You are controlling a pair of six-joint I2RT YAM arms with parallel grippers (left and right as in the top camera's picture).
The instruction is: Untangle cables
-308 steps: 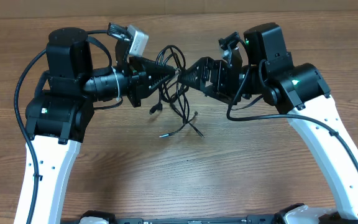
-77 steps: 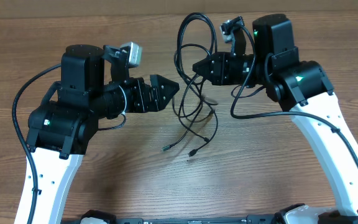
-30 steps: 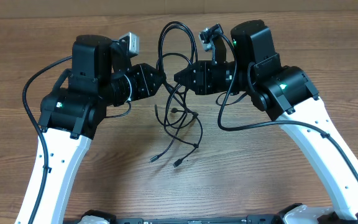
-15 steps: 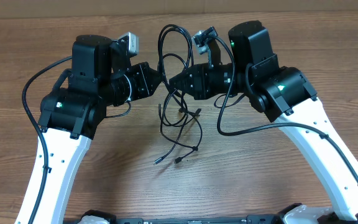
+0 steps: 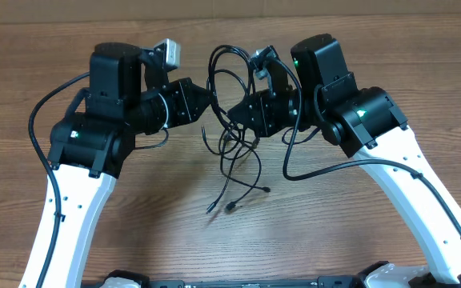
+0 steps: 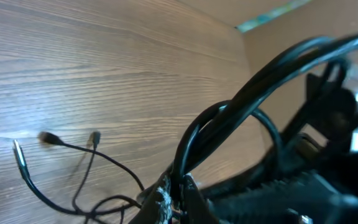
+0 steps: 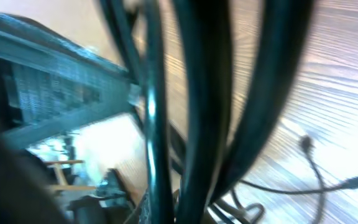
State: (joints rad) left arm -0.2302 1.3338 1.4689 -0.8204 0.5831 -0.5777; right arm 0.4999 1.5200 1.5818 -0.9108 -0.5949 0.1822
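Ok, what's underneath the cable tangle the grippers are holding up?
Only bare wooden table shows beneath the cables, whose plug ends dangle low. The table directly under the left gripper and right gripper is hidden from above by the grippers.

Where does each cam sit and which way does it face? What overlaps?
Overhead: above the table, looking straight down; both arms show, left hand and right hand meeting at the cables.
Left wrist: on the left arm, looking along its fingers, low across the wood; cables close up.
Right wrist: on the right arm, blurred; cables fill the frame, and its own fingers can't be made out.
Shared: both wrist views catch the loose plug ends hanging above the wood.
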